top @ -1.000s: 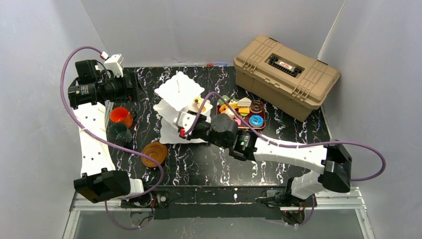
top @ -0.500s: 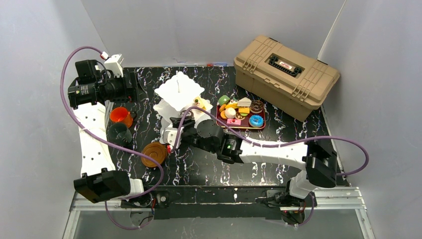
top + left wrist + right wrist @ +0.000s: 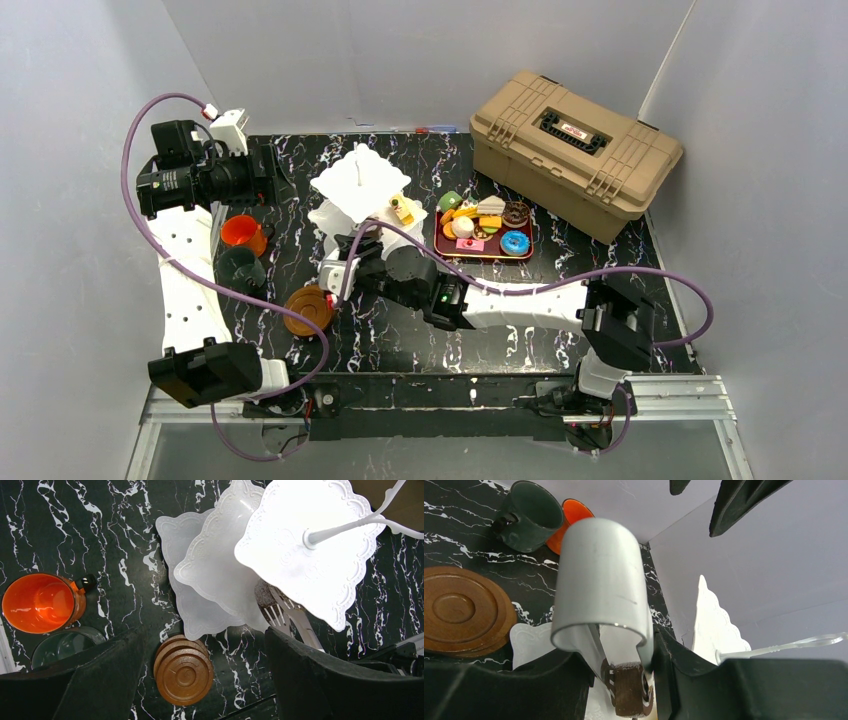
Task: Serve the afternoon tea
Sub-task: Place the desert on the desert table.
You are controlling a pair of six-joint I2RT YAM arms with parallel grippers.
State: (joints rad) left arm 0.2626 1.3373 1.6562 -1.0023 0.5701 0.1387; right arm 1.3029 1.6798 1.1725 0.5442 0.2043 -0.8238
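Observation:
The white three-tier stand (image 3: 358,188) (image 3: 300,545) stands mid-table with a yellow pastry (image 3: 404,210) on one plate. My right gripper (image 3: 352,262) (image 3: 621,680) is shut on metal tongs (image 3: 601,580), whose tips pinch a brown pastry (image 3: 630,690) (image 3: 263,594) over the stand's middle plate. Stacked brown saucers (image 3: 310,308) (image 3: 183,675) lie just front-left of the stand. The orange cup (image 3: 241,232) (image 3: 40,602) and the dark cup (image 3: 240,266) (image 3: 531,512) sit at the left. My left gripper (image 3: 268,172) (image 3: 207,680) hangs open high above the table's back left, holding nothing.
A dark red tray (image 3: 487,256) with several colourful pastries sits right of the stand. The tan toolbox (image 3: 575,150) fills the back right corner. Grey walls close in the table on three sides.
The right arm has moved a little left and down at the stand's front, carrying the tongs and brown pastry. The left arm has not moved.

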